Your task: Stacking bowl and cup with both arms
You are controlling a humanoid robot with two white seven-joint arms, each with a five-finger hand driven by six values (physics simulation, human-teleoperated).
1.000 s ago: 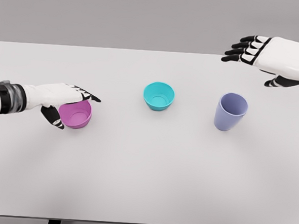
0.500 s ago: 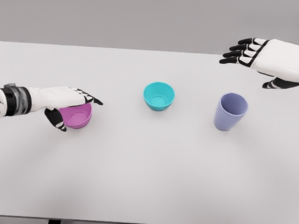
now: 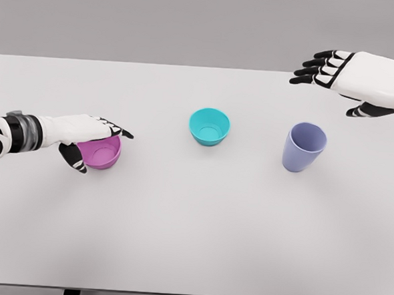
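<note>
A pink bowl (image 3: 104, 156) stands upright at the table's left. My left hand (image 3: 102, 145) lies over it, fingers stretched flat across its far rim and the thumb down at its near-left side; the fingers look open, not clamped. A teal bowl (image 3: 209, 126) stands upright in the middle. A lilac cup (image 3: 303, 147) stands upright to the right. My right hand (image 3: 324, 92) hovers open above the table's far right, behind the cup and well apart from it.
The white table (image 3: 192, 234) fills the view; its far edge runs behind the right hand, and its near edge runs along the bottom of the picture. A plain grey wall lies beyond.
The left hand has shifted slightly over the pink bowl, which stays put. The right hand has drifted a little to the left.
</note>
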